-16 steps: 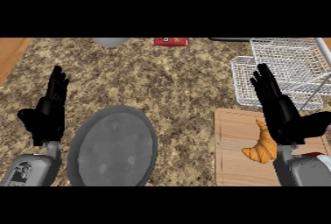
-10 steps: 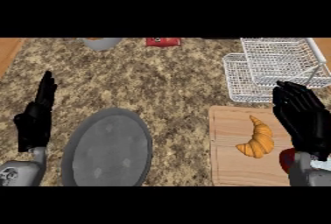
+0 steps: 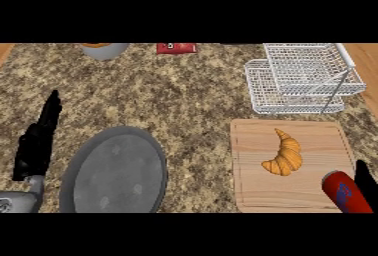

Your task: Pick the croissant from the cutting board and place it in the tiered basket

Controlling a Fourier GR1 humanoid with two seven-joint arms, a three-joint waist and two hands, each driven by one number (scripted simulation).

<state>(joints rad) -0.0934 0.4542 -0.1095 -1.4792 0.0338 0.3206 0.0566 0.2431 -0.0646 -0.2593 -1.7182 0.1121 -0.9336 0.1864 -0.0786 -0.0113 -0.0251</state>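
A golden croissant [image 3: 284,156] lies uncovered on the wooden cutting board [image 3: 255,135] at the lower right. Behind the board stands the white wire tiered basket [image 3: 303,75], with nothing visible in it. Only a black sliver of my right hand [image 3: 365,176] shows at the right edge, right of the croissant and apart from it. At the far left my left hand [image 3: 40,137] rests edge-on with its fingers straight up, holding nothing.
A large grey round plate [image 3: 114,172] lies left of the board. A red cylinder with a blue mark [image 3: 347,192] lies at the board's lower right corner. At the back edge are a grey bowl [image 3: 103,49] and a red packet [image 3: 176,47].
My right hand has pulled back from above the board towards the lower right edge, uncovering the croissant. The left hand has turned edge-on and stays at the left.
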